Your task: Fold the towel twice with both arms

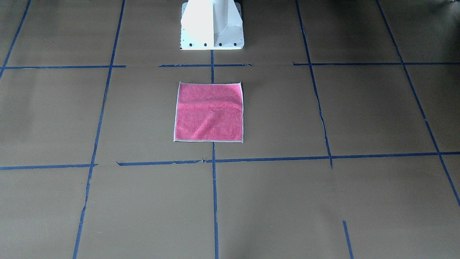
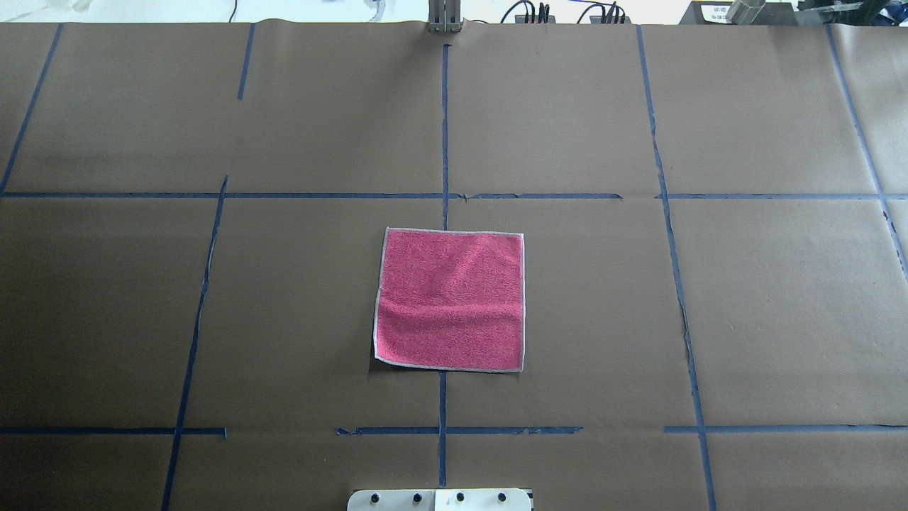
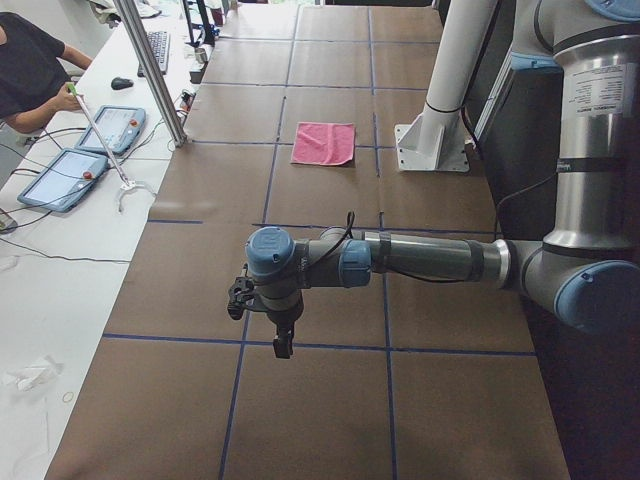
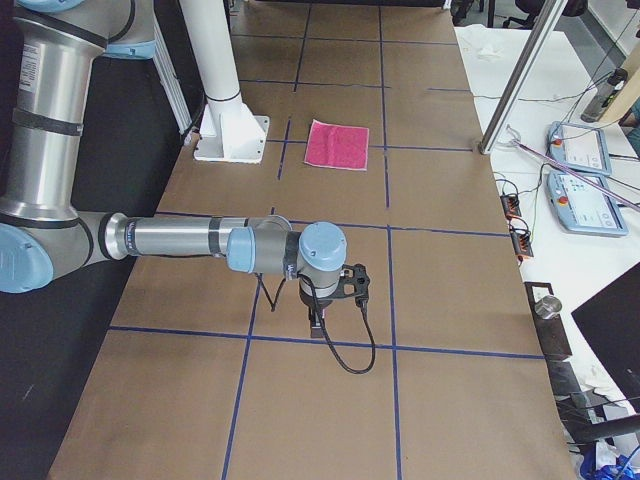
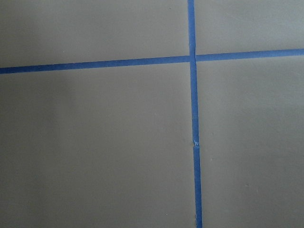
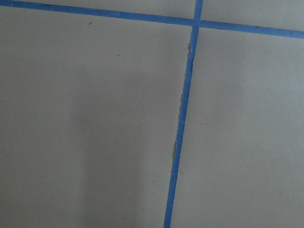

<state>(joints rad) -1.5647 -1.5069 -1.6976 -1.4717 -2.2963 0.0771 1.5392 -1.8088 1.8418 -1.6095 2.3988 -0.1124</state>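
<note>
The towel (image 1: pixel 208 111) lies flat and unfolded, pink face up, on the brown table just in front of the robot's base; it also shows in the overhead view (image 2: pixel 450 298) and in both side views (image 3: pixel 324 143) (image 4: pixel 337 144). My left gripper (image 3: pixel 283 345) hangs over the table far toward the left end, well away from the towel. My right gripper (image 4: pixel 316 325) hangs over the table far toward the right end. I cannot tell whether either is open or shut. Both wrist views show only brown paper and blue tape.
The white pedestal base (image 1: pixel 212 25) stands just behind the towel. Blue tape lines (image 2: pixel 444 128) grid the brown paper. A metal post (image 3: pixel 152 70) stands at the far table edge, with pendant tablets (image 3: pixel 110 128) and an operator (image 3: pixel 30 60) beyond it.
</note>
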